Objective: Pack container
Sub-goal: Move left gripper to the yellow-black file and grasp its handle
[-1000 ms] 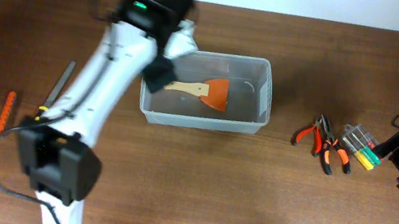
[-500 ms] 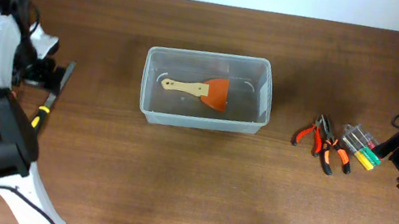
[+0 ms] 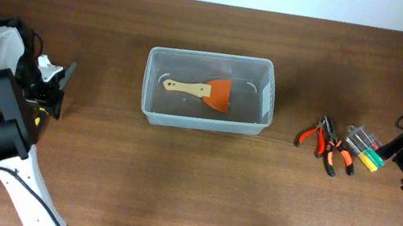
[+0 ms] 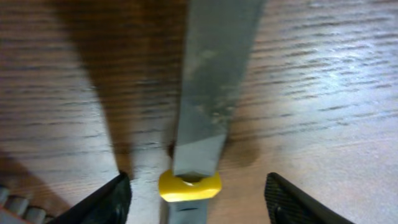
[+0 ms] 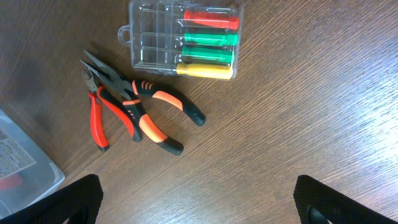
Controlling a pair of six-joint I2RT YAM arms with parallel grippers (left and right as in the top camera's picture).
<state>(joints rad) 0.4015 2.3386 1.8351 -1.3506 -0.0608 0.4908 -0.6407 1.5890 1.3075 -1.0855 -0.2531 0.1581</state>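
Holds the left arm folded at the far left of the desk (image 3: pixel 171 191), left gripper (image 4: pixel 198 182) pointing down over a grey file (image 4: pixel 214 81) and spread wide, one finger on each side of its yellow collar (image 4: pixel 189 185), gripping nothing. Parks the right arm at the right edge, right gripper (image 5: pixel 199 208) likewise wide open, above the pliers (image 5: pixel 124 112) and a clear case of bits (image 5: pixel 183 37). Leaves the container (image 3: pixel 270 100) mid-desk, well apart from both arms, an orange-bladed tool (image 3: pixel 207 91) lying inside. Differs from a second ago in the left arm, then over the container; half a second ago already at the left edge beside the file. Matches in the right arm.
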